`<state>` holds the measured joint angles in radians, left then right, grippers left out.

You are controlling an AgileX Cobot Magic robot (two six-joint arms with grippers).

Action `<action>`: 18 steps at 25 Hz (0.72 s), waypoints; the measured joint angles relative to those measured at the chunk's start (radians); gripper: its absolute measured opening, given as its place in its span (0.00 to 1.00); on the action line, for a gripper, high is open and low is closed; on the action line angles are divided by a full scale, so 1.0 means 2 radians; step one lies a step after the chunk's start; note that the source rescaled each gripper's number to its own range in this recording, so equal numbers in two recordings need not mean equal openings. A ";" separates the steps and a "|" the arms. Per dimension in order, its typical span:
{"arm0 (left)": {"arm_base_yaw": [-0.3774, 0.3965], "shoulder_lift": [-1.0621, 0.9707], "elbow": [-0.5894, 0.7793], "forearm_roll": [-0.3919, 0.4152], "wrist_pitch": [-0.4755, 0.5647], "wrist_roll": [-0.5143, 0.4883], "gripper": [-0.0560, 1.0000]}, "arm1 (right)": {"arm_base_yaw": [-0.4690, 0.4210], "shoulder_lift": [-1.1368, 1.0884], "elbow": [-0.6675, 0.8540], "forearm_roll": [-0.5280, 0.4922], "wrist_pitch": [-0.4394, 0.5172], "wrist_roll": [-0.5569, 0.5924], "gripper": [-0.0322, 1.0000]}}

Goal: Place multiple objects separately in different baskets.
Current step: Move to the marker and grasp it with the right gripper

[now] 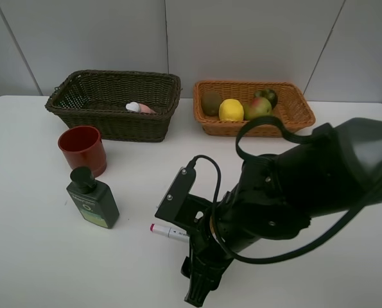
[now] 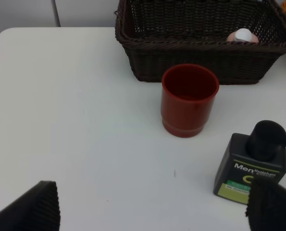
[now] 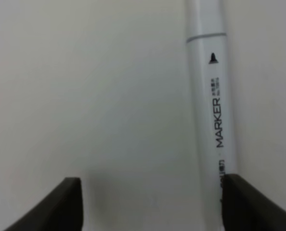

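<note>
Big white table (image 1: pixel 30 256) — flat, smooth, fills most of high view. Back edge runs straight. Corner on left side is round. Soft grey shadows lie on it here and there. Behind table stands pale grey wall (image 1: pixel 88 38) — plain panels, thin dark lines (image 1: pixel 166 35) between them, one straight up, others leaning.

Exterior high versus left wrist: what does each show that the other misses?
Only exterior high: the fruit in the tan basket, the marker, and the right arm over it. Only left wrist: the open left hand. Both: the dark basket with the pink bottle, the red cup, the green bottle.
</note>
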<state>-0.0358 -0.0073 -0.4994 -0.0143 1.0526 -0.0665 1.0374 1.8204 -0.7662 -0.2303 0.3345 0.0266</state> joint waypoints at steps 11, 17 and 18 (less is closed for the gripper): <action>0.000 0.000 0.000 0.000 0.000 0.000 1.00 | 0.000 0.000 0.000 0.001 0.001 0.000 0.59; 0.000 0.000 0.000 0.000 0.000 0.000 1.00 | 0.000 0.000 0.000 0.000 0.007 0.000 0.59; 0.000 0.000 0.000 0.000 0.000 0.000 1.00 | 0.000 0.000 0.000 0.000 0.007 0.000 0.59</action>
<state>-0.0358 -0.0073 -0.4994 -0.0143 1.0526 -0.0665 1.0374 1.8204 -0.7662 -0.2312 0.3492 0.0266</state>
